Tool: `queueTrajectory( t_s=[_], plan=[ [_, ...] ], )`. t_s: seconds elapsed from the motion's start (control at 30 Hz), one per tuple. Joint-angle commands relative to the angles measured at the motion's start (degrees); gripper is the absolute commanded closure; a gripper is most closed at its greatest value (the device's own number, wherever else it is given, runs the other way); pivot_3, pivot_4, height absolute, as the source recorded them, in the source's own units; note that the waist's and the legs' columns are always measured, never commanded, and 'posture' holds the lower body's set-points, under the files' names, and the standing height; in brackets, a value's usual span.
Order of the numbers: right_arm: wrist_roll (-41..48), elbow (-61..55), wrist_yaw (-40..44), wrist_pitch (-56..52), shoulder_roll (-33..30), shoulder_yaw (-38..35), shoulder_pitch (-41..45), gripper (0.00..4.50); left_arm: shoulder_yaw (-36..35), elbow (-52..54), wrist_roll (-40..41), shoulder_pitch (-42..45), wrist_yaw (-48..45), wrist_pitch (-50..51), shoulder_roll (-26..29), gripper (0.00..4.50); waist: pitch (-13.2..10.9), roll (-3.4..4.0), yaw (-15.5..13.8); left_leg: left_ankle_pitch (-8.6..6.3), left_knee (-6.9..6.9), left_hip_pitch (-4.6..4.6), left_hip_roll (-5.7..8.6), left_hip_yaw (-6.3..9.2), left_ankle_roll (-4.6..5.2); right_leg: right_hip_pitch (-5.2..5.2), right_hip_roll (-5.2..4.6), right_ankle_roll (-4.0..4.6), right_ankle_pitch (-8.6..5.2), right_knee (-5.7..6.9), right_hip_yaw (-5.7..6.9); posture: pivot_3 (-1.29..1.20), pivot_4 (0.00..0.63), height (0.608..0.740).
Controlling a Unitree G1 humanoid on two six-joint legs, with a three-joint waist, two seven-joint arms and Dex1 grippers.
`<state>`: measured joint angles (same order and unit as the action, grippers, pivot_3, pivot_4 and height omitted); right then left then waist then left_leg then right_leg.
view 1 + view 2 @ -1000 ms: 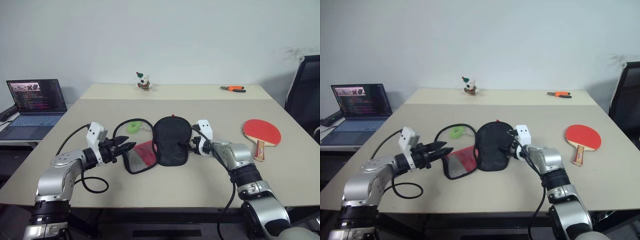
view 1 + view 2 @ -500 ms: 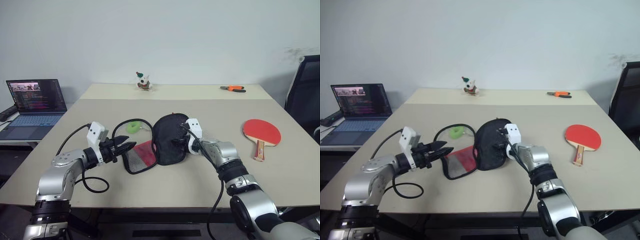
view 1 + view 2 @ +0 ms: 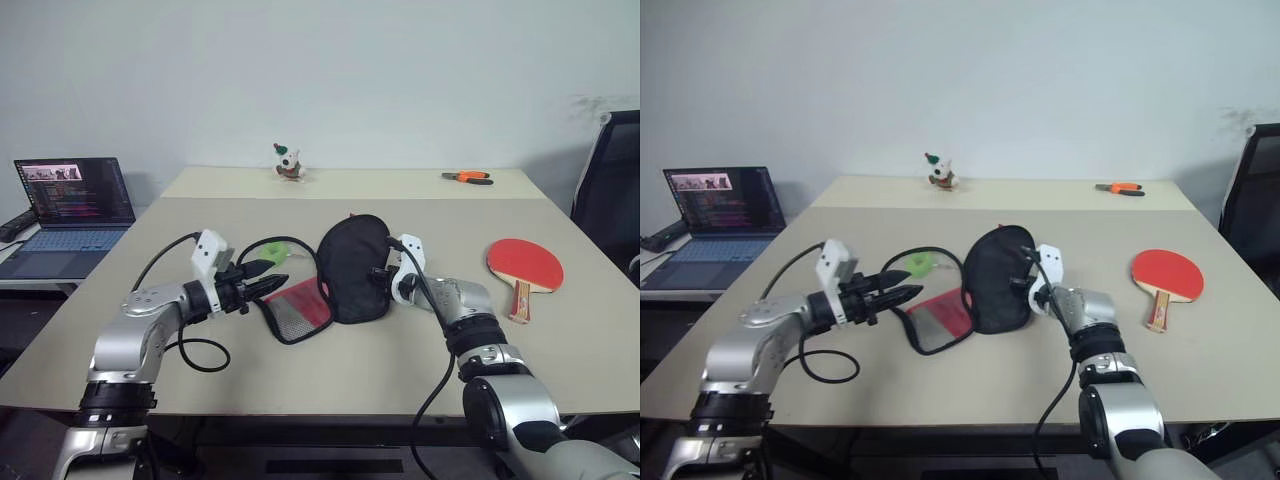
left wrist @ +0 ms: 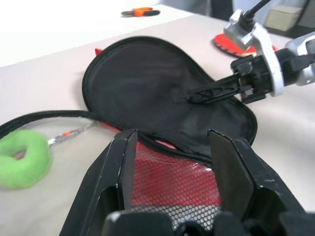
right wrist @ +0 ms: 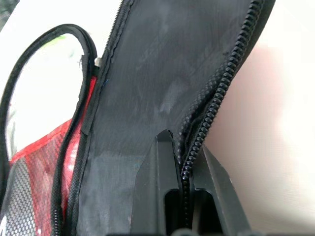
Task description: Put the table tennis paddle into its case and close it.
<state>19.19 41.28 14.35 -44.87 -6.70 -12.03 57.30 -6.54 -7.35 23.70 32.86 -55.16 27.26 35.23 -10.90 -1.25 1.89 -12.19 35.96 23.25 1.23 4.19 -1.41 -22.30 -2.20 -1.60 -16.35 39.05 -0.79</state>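
Case [image 3: 345, 270] lies unzipped at frame centre. Right gripper [image 5: 184, 169] is clamped on its black flap's zipper edge; left gripper [image 4: 172, 162] hovers parted and empty above the red mesh half. Table tennis paddle [image 3: 522, 266] rests centre right. Recommended: lift gently, keeping the opening wide.

beige surface [image 3: 300, 370]. open laptop [image 3: 70, 205] off its left edge, screen lit. small toy figure [image 3: 287, 162] at far edge; orange-handled pliers [image 3: 467, 177] far right. dark chair [image 3: 607, 190] right.
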Motion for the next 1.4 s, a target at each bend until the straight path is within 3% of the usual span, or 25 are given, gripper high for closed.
queueTrajectory(
  t_s=[0.03,0.33,0.63,0.9,1.07,1.4],
  plan=[
    [0.39,-3.31,-0.14,-1.65,-2.57,-1.00,-0.52,4.47,1.05,-0.91,-0.29,3.07,-1.49,-2.28,-0.31,2.03,0.00,0.00,0.03,0.00,-0.01,0.00,-0.01,-0.01,0.00,-0.01,0.00,0.00,0.00,0.00,0.00,0.00,0.150,0.740],
    [1.24,-7.70,-2.07,-5.77,-5.75,-2.80,-3.49,4.47,3.03,-4.56,-0.93,5.59,-3.95,-4.75,-0.65,2.03,0.00,0.00,0.16,0.00,-0.02,0.00,-0.04,-0.06,0.00,-0.03,0.02,0.00,0.00,0.00,-0.01,0.00,0.150,0.740],
    [3.72,-13.16,-8.38,-9.75,-4.33,-8.24,-5.67,4.47,2.50,-8.00,-1.16,7.89,-5.38,-6.37,-0.02,2.03,0.00,0.00,0.10,0.00,-0.02,0.01,-0.03,-0.06,0.00,-0.03,0.02,0.00,0.00,-0.01,-0.01,0.00,0.150,0.740],
    [6.11,-25.84,-13.27,-18.61,-1.05,-9.54,-10.77,4.47,2.36,-8.13,-1.39,7.61,-5.58,-6.96,0.24,2.03,0.00,0.00,0.10,0.00,-0.03,0.04,-0.03,-0.03,0.00,-0.04,0.02,0.00,0.00,-0.01,-0.03,0.00,0.150,0.740],
    [4.31,-25.58,-13.30,-17.54,-1.94,-7.92,-11.26,4.47,2.70,-8.60,-1.66,7.97,-5.62,-7.36,-0.08,2.03,0.00,0.00,0.10,0.00,-0.02,0.03,-0.02,-0.05,0.00,-0.04,0.02,-0.01,0.00,0.00,-0.02,0.00,0.150,0.740],
    [-0.89,-28.61,-7.14,-11.84,-11.20,0.60,-10.86,1.02,2.66,-7.00,-0.93,7.65,-5.74,-6.22,-0.81,2.03,-0.01,0.00,0.10,0.00,-0.03,0.04,-0.01,-0.06,0.01,-0.03,0.02,-0.02,-0.01,-0.04,0.01,0.00,0.150,0.740]
  ],
)
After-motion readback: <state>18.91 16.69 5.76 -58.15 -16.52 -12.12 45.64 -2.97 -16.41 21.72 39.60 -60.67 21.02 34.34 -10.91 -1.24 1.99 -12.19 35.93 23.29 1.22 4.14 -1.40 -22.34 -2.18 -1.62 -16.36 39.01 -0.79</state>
